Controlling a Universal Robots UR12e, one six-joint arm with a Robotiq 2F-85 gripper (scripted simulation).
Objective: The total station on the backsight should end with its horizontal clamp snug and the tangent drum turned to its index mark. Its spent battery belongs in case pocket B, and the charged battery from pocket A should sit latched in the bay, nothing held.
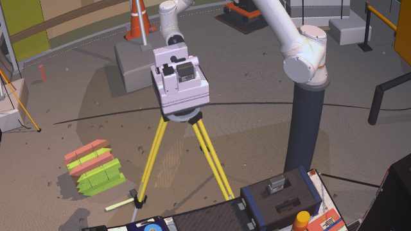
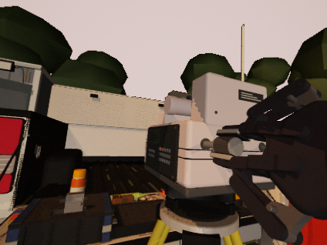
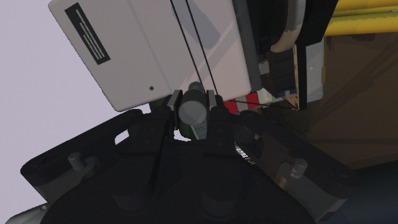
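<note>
The grey knurled knob [image 3: 192, 106] on the side of the total station [image 1: 179, 83] sits in my closed gripper [image 3: 193, 97], which I hold from the far side of the instrument. The same knob [image 2: 227, 146] juts from the white housing on a short shaft. The station stands on a yellow tripod [image 1: 183, 160]. A dark battery [image 1: 185, 72] sits in the bay on top. In the open case [image 1: 279, 199] a grey battery [image 1: 276, 184] stands upright in one pocket, and the slot [image 1: 288, 205] beside it is empty.
The arm's dark pedestal [image 1: 305, 128] stands right of the tripod. A grey block [image 1: 135, 67] and an orange cone [image 1: 138, 19] lie behind the station. Stacked green and red wedges [image 1: 94, 166] and a small hammer [image 1: 125, 202] lie on the ground to the left.
</note>
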